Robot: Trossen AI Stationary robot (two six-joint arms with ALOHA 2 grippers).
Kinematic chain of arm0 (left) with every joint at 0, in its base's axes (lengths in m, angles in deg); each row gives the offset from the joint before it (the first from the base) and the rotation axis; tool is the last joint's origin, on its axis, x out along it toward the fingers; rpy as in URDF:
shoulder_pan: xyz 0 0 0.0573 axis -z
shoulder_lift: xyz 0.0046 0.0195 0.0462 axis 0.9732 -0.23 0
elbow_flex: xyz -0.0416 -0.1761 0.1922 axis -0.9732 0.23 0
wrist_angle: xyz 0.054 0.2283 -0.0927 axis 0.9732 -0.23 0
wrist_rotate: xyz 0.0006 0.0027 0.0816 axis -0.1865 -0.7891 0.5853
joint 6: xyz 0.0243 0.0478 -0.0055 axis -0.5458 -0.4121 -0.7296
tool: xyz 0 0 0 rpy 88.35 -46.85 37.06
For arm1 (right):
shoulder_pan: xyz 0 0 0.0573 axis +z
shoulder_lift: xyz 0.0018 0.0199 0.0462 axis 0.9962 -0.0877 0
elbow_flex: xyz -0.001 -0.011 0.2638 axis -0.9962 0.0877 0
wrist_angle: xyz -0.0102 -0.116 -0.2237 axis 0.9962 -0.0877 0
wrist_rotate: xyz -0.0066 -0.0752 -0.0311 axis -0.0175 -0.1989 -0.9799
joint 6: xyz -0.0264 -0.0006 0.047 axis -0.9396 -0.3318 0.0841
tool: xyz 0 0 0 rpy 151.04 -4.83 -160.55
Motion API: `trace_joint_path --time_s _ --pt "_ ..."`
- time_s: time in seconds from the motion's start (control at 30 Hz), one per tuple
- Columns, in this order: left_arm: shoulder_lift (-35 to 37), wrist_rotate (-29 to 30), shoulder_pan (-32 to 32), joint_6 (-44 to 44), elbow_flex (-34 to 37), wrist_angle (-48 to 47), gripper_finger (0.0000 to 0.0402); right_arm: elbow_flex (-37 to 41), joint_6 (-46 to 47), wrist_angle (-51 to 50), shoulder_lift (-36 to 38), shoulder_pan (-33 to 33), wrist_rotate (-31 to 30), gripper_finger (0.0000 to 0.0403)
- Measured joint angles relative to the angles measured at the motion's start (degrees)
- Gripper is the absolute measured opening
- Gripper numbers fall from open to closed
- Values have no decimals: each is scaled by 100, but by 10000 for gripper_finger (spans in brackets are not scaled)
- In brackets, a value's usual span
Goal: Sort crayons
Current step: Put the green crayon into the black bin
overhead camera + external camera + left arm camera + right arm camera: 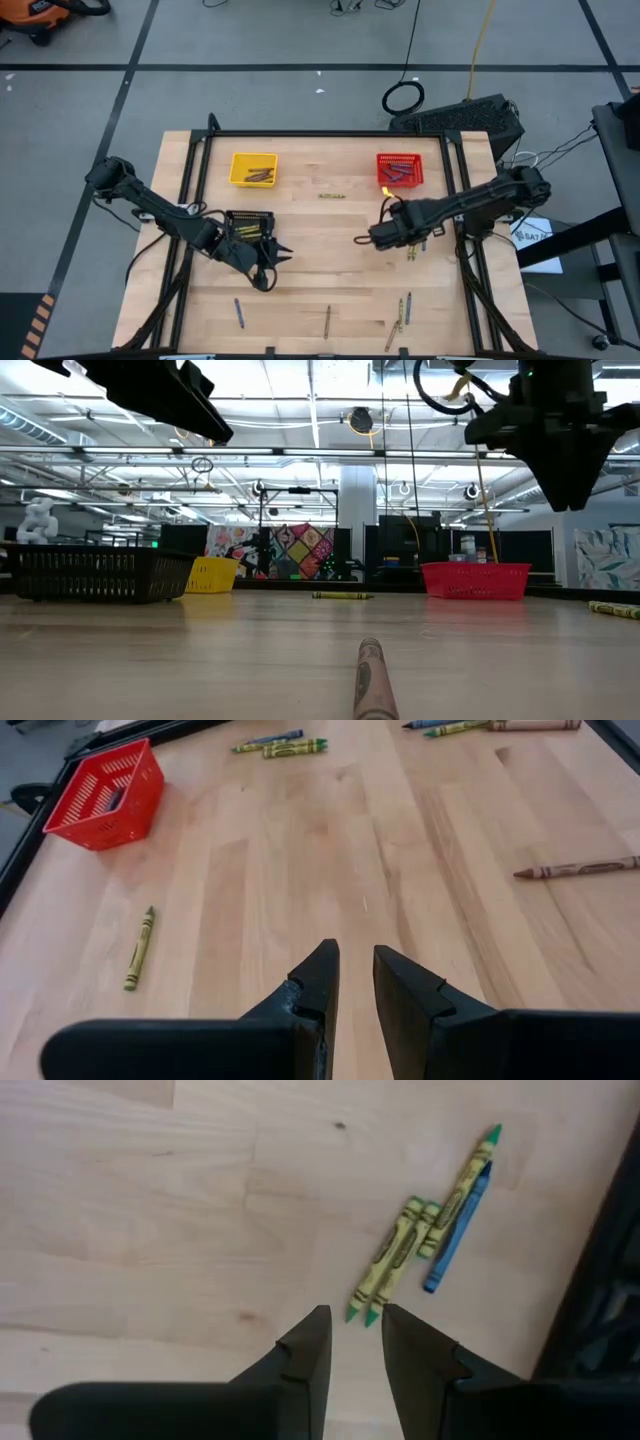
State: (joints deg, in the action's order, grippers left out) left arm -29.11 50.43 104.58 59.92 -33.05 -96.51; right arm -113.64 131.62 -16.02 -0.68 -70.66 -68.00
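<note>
Brown crayons (259, 175) fill the yellow basket (236, 160); blue ones sit in the red basket (420, 160). Green crayons (392, 1261) and others remain scattered. Both the left gripper (356, 982) and right gripper (350, 1342) are slightly parted, empty.

Table (330, 270) is pale, smooth butcher-block wood with low sheen; red basket (105, 795) glossy plastic mesh; crayons (400, 1255) paper-wrapped, matt; left gripper (355, 982) fingers matt black plastic.

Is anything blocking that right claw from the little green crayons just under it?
Nothing visible does. The right gripper hangs over bare wood, with the green crayons lying just ahead, a blue crayon alongside them.
</note>
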Motion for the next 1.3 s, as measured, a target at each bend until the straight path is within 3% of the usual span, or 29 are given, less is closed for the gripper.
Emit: trace_joint_path --time_s 0.3,0.6,1.3 --pt "0 -37 0 2 0 0 67 945 725 1010 -15 347 157 80" --pt "0 -37 0 2 0 0 67 1607 1065 1334 -4 460 321 80" --pt "0 -36 0 2 0 1 66 2261 1189 1947 -2 456 295 80"
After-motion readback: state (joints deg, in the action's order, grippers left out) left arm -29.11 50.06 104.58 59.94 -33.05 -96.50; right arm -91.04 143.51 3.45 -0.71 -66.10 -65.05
